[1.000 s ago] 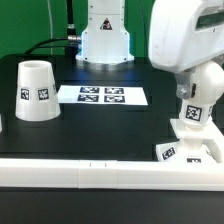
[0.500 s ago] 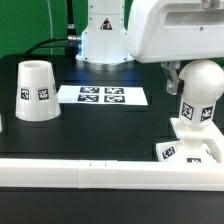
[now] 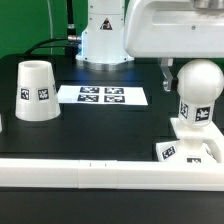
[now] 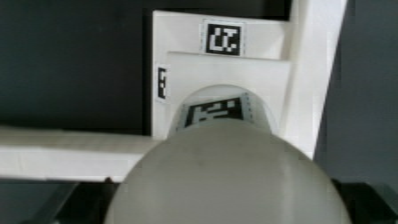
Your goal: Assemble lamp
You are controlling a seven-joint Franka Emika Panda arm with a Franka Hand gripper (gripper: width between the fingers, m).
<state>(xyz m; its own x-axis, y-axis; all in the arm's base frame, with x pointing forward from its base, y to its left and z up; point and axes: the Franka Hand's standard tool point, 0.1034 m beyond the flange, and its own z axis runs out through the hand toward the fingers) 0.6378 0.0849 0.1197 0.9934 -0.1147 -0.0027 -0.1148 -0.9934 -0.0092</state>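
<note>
The bulb [image 3: 197,100] stands upright on the flat square base [image 3: 190,152] at the exterior view's right. My gripper [image 3: 190,70] hangs over it, jaws wide about the ball head. A dark finger [image 3: 165,68] lies against the head's left side, and the other finger is hidden. In the wrist view the bulb's round head [image 4: 222,175] fills the space at the jaws, with the tagged base [image 4: 217,60] below it. The tapered shade [image 3: 36,90] stands alone, mouth down, at the exterior view's left.
The marker board [image 3: 102,96] lies flat mid-table between shade and bulb. A white rail [image 3: 80,172] runs along the table's front edge. The arm's pedestal [image 3: 105,40] stands at the back.
The hand has turned with the bulb and now shows its broad side. The ball head, covered a second ago, is in plain sight. The base stays in place.
</note>
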